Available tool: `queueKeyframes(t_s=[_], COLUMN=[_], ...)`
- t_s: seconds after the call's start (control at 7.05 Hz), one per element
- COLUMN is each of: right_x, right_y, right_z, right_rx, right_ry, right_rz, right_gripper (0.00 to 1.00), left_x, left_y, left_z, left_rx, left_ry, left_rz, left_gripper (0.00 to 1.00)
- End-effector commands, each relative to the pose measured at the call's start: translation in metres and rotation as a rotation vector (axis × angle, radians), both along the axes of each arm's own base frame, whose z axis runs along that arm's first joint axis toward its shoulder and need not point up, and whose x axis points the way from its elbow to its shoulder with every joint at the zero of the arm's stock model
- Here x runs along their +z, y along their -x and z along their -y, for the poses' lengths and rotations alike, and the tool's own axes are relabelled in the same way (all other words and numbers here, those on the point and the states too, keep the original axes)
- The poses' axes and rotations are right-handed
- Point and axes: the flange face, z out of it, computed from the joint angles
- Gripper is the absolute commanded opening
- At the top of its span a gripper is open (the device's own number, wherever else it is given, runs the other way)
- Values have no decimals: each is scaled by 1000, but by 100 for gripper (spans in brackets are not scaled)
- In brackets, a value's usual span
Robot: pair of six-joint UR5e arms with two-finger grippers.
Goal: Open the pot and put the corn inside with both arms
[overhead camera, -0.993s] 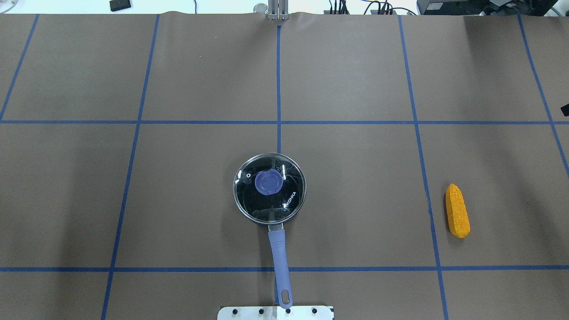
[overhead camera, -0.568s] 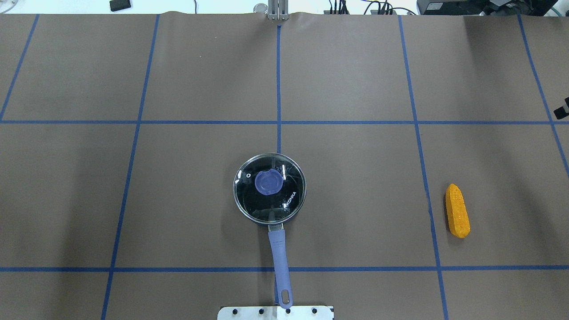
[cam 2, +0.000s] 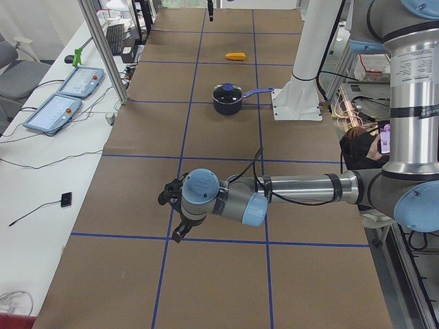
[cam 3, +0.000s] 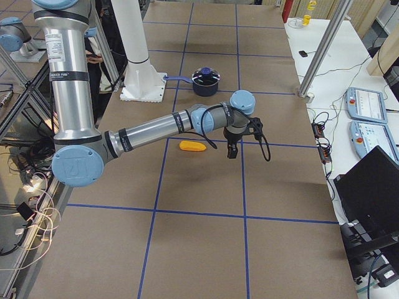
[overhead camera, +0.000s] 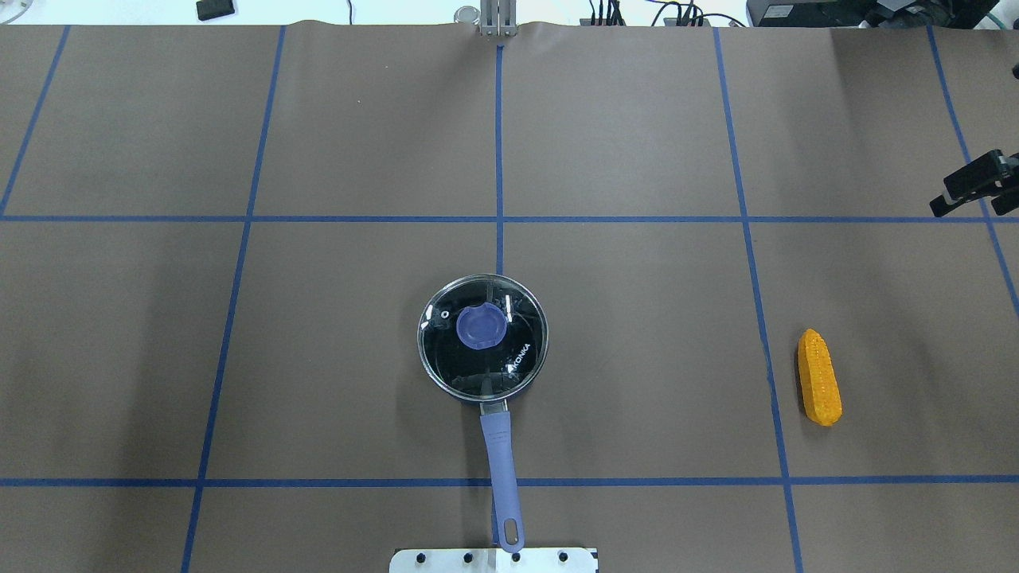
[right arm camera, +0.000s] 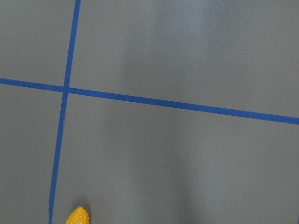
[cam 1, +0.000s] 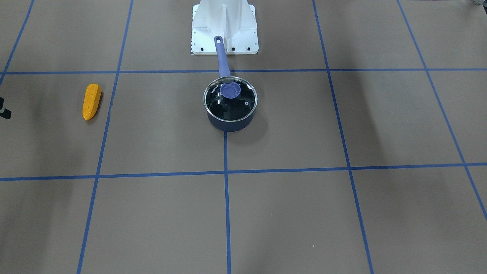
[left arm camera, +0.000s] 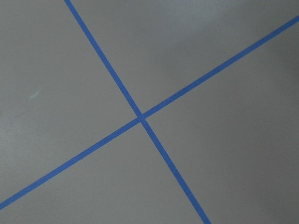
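Observation:
The dark blue pot [overhead camera: 446,374] stands at the table's middle with its glass lid [overhead camera: 513,362] on; the lid has a lilac knob [overhead camera: 481,326], and the lilac handle [overhead camera: 503,469] points toward my base. The yellow-orange corn [overhead camera: 819,377] lies flat on the right, far from the pot; its tip shows in the right wrist view [right arm camera: 78,216]. My right gripper [overhead camera: 973,205] hovers at the far right edge, beyond the corn, with its fingers apart and empty. My left gripper [cam 2: 175,214] shows only in the exterior left view, far from the pot; it is open.
Brown table cover with a grid of blue tape lines [overhead camera: 499,159]. The white robot base plate [overhead camera: 493,559] sits at the near edge, under the pot handle's end. Cables and boxes lie beyond the far edge.
My right gripper has come further into the overhead view from the right edge, moving left. Pot and corn have not moved.

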Motion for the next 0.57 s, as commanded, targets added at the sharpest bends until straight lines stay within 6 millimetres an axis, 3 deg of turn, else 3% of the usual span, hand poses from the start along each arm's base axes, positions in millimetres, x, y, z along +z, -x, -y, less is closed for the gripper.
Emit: queueKeyframes(t_s=[0.0,0.14,0.28,0.43], right_x=[-19,-24,-41,-44], right_y=[56,87,111,130], right_z=[-6,-14,-19,-26], right_rx=[-11,-22,-8,-11], right_ry=[62,84,107,127], right_rz=[-17,-44,-49,-57], right_gripper=[100,100,100,98], left_x=[-21,-54,-70,-76], left_y=[0,-2,-5,-8], left_z=[0,-1,-2,-2], left_rx=[-46,-110,-133,-152], left_ry=[21,44,52,70], left_rz=[-21,-46,-60,-71], left_gripper=[99,99,99,99])
